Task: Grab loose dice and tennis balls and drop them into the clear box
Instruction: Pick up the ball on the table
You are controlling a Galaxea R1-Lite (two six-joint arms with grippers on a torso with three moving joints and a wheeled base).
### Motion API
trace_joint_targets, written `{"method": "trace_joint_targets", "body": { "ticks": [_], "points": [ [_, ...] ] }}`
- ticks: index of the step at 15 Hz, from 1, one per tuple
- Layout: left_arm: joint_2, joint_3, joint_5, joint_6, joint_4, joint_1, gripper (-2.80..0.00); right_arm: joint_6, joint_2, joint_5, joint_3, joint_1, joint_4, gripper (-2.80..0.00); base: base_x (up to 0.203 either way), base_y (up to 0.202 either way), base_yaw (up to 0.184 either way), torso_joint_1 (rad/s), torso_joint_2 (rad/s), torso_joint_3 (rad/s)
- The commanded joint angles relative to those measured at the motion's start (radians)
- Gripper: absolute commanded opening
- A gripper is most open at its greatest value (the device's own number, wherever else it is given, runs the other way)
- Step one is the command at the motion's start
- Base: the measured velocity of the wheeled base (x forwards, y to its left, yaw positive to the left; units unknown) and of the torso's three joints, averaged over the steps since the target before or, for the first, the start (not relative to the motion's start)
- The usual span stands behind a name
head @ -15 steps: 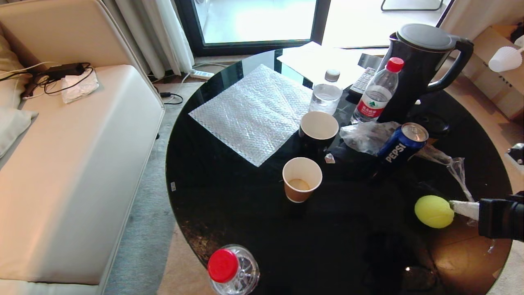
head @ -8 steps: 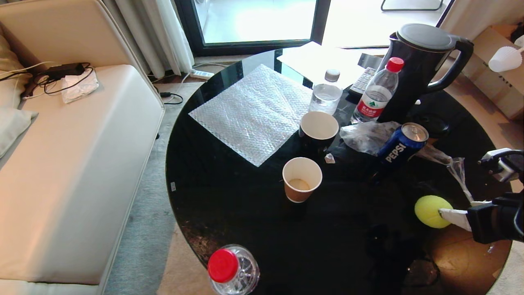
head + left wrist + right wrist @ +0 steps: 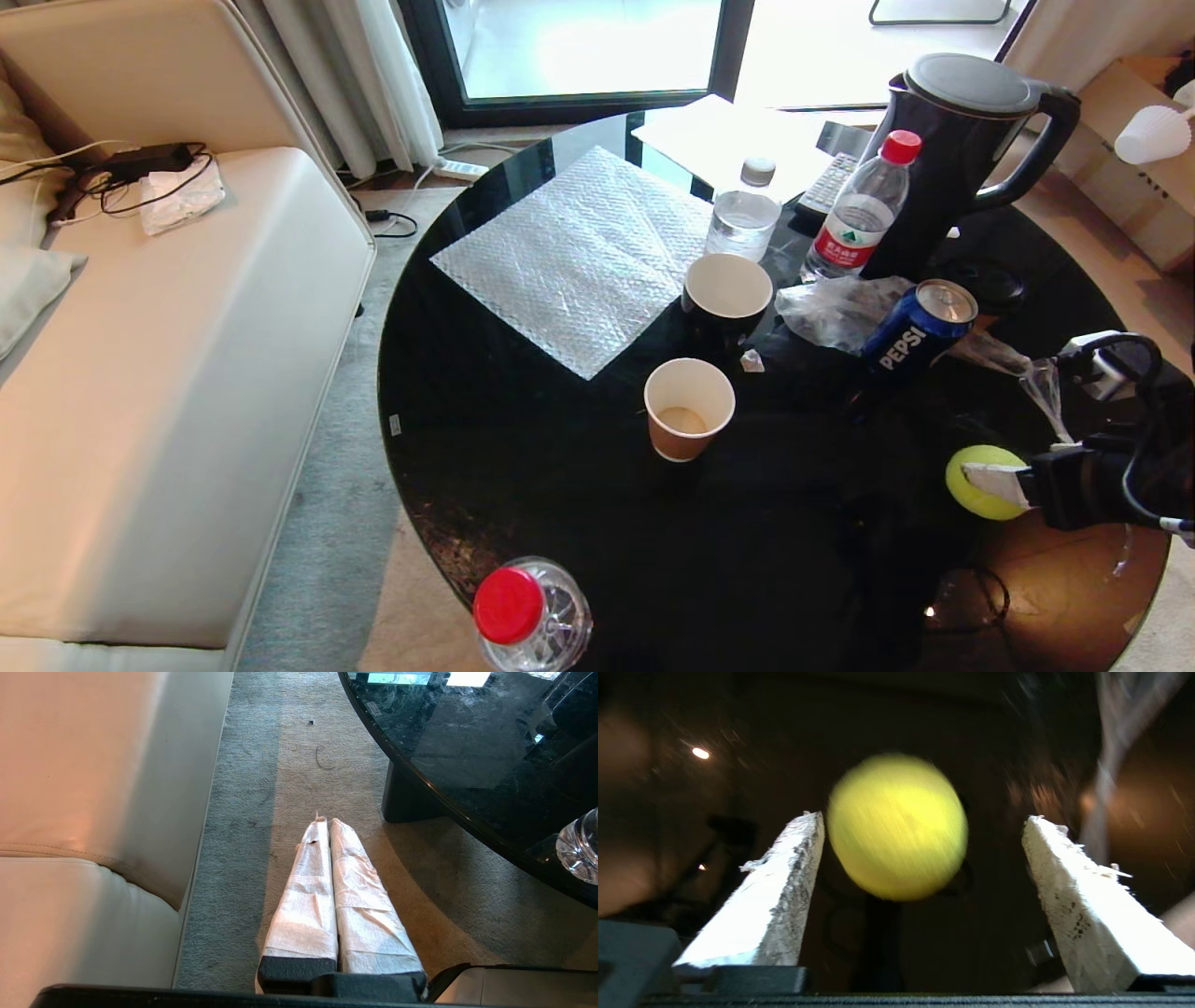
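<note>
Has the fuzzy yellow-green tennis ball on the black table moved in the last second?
No, the fuzzy yellow-green tennis ball sits at the same spot below the blue Pepsi can; only the right gripper advanced around it.

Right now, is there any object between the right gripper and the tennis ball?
Nothing visible. The right gripper is open, and the tennis ball lies directly ahead on the black table, between the taped fingers. The plastic wrap lies off to one side, not in the way.

the black table (image 3: 523,467) has a red-capped clear jar at the front left and bubble wrap at the back left. on the right, the pepsi can (image 3: 917,334) and crinkly plastic bag (image 3: 840,313) crowd behind the tennis ball (image 3: 971,467).
</note>
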Motion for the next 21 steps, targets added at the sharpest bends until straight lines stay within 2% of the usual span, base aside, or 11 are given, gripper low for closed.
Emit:
{"method": "trace_joint_targets", "body": {
  "ticks": [1, 11, 17, 21],
  "points": [
    [0.000, 0.002, 0.000, -0.001, 0.000, 0.000, -2.80, -0.004, 0.049, 0.018, 0.004, 0.000, -0.019, 0.00, 0.000, 0.000, 0.000, 0.000, 0.00, 0.000],
    [0.000, 0.002, 0.000, -0.001, 0.000, 0.000, -2.80, -0.019, 0.117, 0.036, 0.007, 0.000, -0.029, 0.00, 0.000, 0.000, 0.000, 0.000, 0.00, 0.000],
    [0.000, 0.000, 0.000, -0.001, 0.000, 0.000, -2.80, -0.019, 0.176, 0.026, 0.009, 0.000, -0.129, 0.00, 0.000, 0.000, 0.000, 0.000, 0.00, 0.000],
    [0.000, 0.000, 0.000, -0.001, 0.000, 0.000, -2.80, -0.018, 0.175, 0.023, 0.005, 0.000, -0.117, 0.00, 0.000, 0.000, 0.000, 0.000, 0.00, 0.000]
  ]
}}
